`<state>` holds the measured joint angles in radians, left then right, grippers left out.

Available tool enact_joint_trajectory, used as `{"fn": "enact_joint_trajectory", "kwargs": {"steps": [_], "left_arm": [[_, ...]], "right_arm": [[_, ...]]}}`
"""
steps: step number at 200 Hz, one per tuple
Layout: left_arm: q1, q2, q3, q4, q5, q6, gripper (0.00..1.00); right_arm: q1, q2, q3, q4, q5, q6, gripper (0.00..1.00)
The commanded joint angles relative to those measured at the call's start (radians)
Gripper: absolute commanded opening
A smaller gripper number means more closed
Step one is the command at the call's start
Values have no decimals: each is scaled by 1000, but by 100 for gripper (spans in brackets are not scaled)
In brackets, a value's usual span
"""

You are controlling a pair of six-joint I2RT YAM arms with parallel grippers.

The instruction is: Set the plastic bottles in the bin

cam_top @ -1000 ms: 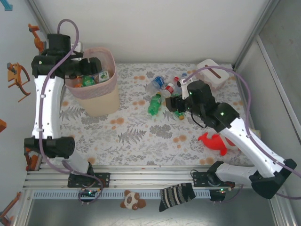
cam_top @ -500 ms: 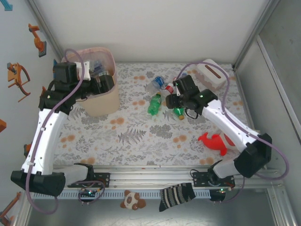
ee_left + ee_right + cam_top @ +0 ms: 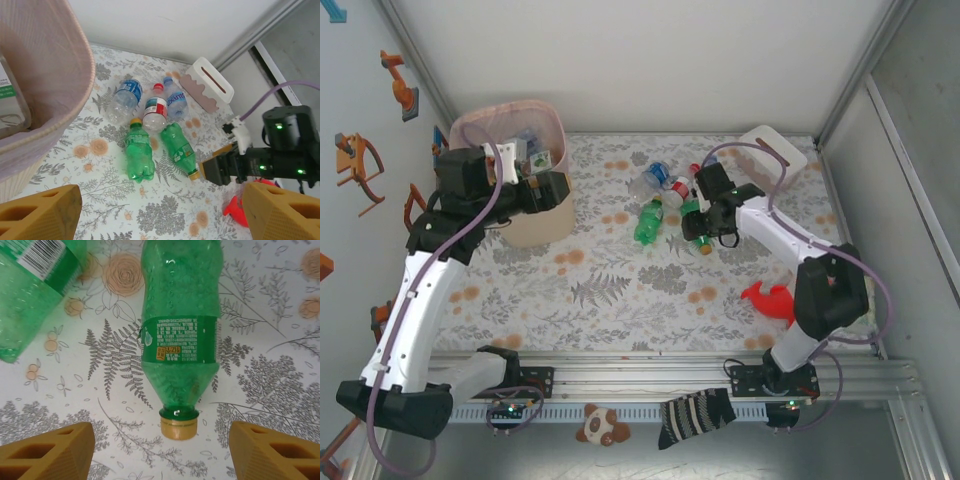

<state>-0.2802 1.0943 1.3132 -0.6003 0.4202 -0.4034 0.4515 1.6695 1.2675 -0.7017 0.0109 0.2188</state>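
**Q:** What is the right hand doing?

**A:** The right gripper (image 3: 162,454) hangs low over the flower-printed table (image 3: 270,365). Its two tan fingers are spread wide and grip nothing. Between them lies the gold cap (image 3: 178,429) of one green bottle (image 3: 180,335), and neither finger touches it. The bottle lies flat, neck toward the wrist. A second green bottle (image 3: 30,295) lies just beside it, barcode up.

**Q:** And the left hand?

**A:** The left gripper (image 3: 160,215) is released too, its fingers far apart with nothing between them. It hovers at the right edge of the bin (image 3: 57,75).

**Q:** How many bottles are on the table?

**A:** There are five, all on their sides in one loose cluster toward the back of the table. The two green ones lie side by side, nearest the arms. Three lie behind them in a row: a clear blue-labelled bottle (image 3: 124,99), a red-labelled bottle (image 3: 155,109) with a red cap, and another clear bottle (image 3: 176,102).

**Q:** Where is the bin?

**A:** There is one bin, a cream wastebasket with a pink liner folded over its rim. It stands at the table's far left corner, well apart from the cluster. Binned bottles (image 3: 536,158) sit inside, too crowded to count.

**Q:** Is there anything else?

**A:** One white tissue box (image 3: 207,85) sits at the far right corner. One red toy figure (image 3: 772,300) lies at the right front. One striped sock (image 3: 698,412) and one small plush toy (image 3: 603,425) are on the front rail.
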Motion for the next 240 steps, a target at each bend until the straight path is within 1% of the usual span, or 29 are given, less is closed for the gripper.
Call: {"fn": "enact_joint_trajectory", "kwargs": {"steps": [1,43,63,109,196,240], "left_arm": [[-15,3,-4,57,21,-12,83],[-44,20,-5,85,2,-16,83],[-56,32,4,91,-4,-18,83],[-79,51,20,94,-19,-14,83],[-103,66,31,102,-40,-11,83],[-114,74,33,112,-38,-6,83]], "right_arm": [[-14,44,-11,47,-11,-38,73],[-35,148,35,79,11,-65,78],[-46,197,67,81,24,-79,79],[-62,277,87,119,-3,-92,78],[-67,284,65,160,-8,-84,71],[-68,241,39,162,-11,-73,64]]}}
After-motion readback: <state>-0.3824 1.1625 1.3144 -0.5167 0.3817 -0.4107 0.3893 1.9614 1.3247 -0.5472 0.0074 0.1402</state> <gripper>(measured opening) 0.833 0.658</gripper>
